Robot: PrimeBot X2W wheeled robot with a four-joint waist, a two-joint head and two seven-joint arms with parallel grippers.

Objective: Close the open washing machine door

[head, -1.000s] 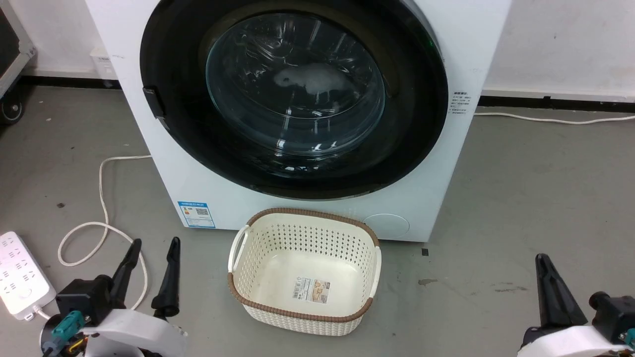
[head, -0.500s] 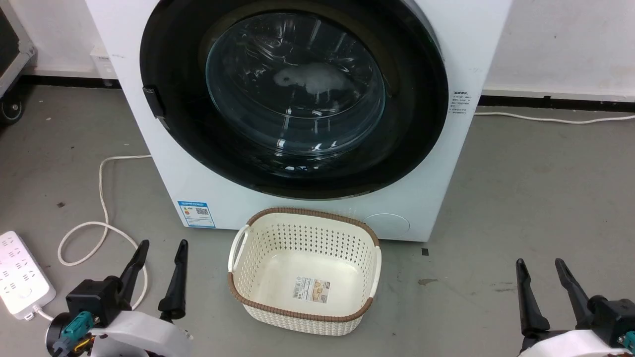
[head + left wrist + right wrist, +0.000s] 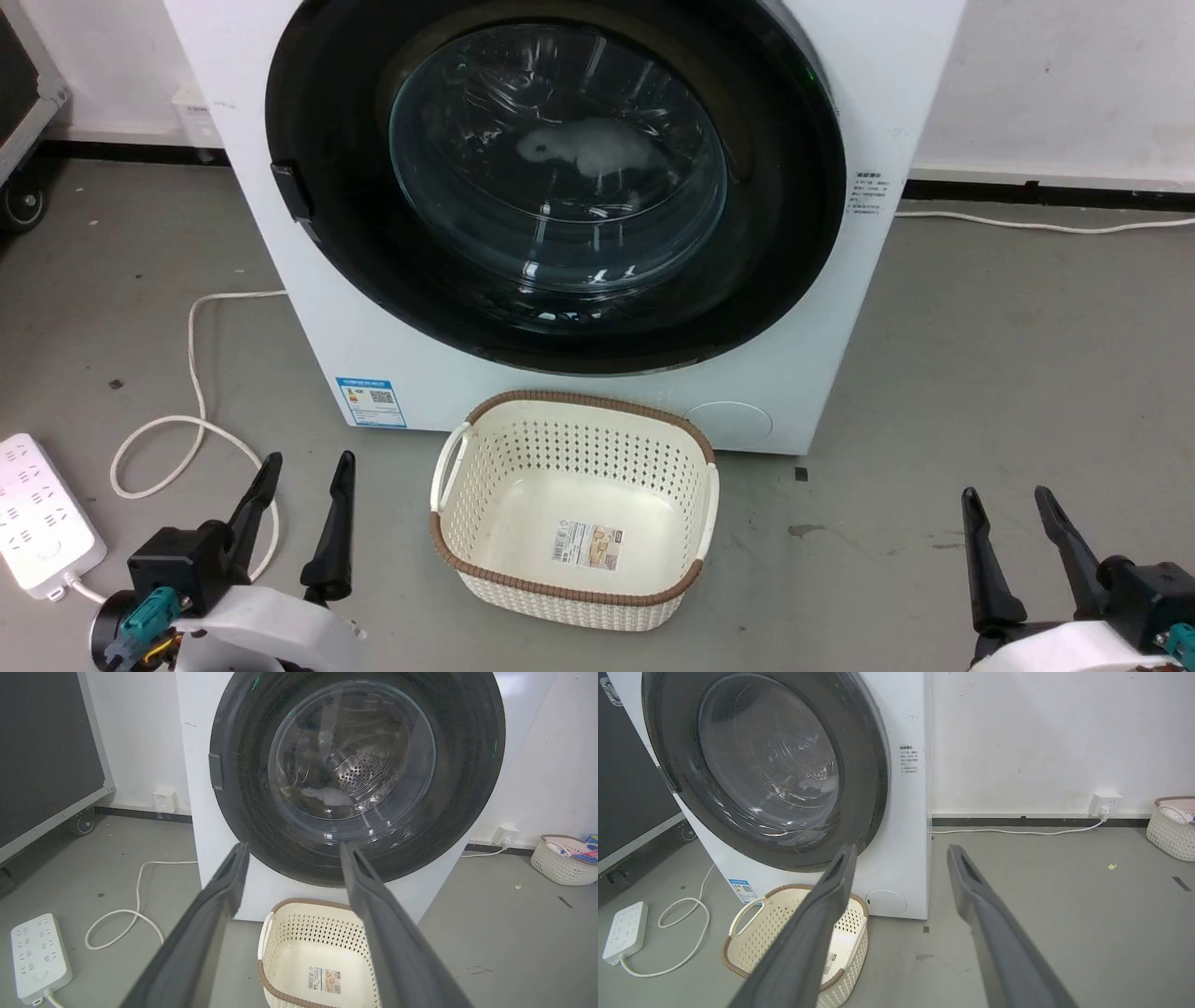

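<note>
Washing machine door point(image 3: 556, 177) is seen lying flat against the white washer point(image 3: 355, 345), so the closing looks done. A basket point(image 3: 574, 399) is set on the floor just in front. Left gripper point(image 3: 310, 456) and right gripper point(image 3: 1005, 491) are held low, well apart from the door. Both are spread open and nothing is held. No more pushing seems to be needed.

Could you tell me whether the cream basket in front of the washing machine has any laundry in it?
No, the cream basket shows a bare bottom with just a label on it.
</note>
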